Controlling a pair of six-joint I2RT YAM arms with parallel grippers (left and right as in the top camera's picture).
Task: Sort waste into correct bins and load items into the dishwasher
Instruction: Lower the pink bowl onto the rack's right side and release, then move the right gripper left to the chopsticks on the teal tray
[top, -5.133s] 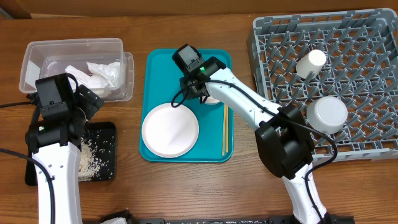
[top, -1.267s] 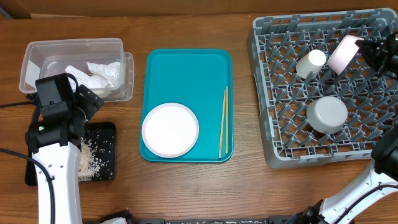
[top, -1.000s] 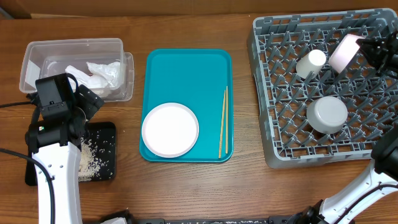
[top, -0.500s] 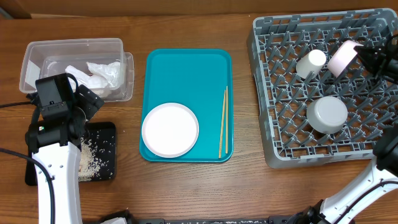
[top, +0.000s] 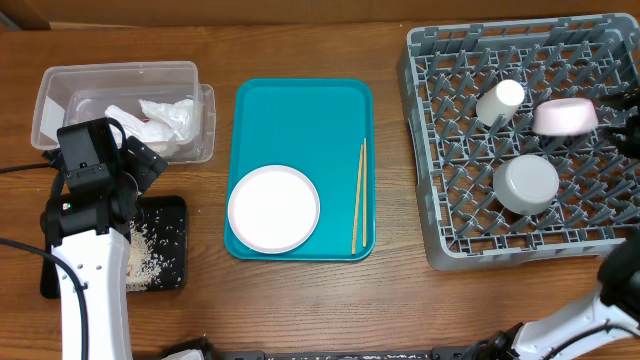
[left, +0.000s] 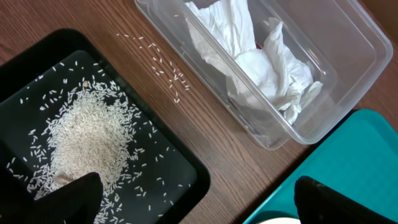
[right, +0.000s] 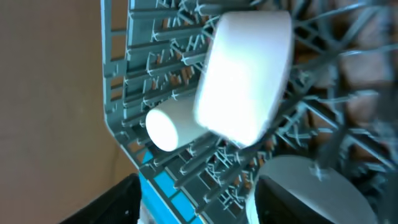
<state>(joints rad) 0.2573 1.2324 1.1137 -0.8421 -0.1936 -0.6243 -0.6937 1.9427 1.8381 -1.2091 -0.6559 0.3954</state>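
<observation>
At the dish rack's (top: 420, 170) right edge, hovering with right end effector (right: 198, 186) spread, clear of the pink-white bowl (top: 565, 117) tilted among the pegs just beside the white cup (top: 500, 100). At the desk's (top: 300, 300) left, hanging over the black tray (left: 186, 171) of rice (left: 87, 140) with left end effector (left: 196, 186) spread, gripping nothing.

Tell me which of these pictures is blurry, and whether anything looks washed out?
Right wrist view: smeared throughout, with the pink bowl bleached nearly white and the rack streaked. Left wrist view: sharp, the rice crisp grain by grain, only the dark fingers at the bottom edge soft. Overhead view: evenly lit and clear, with soft shadows.
</observation>
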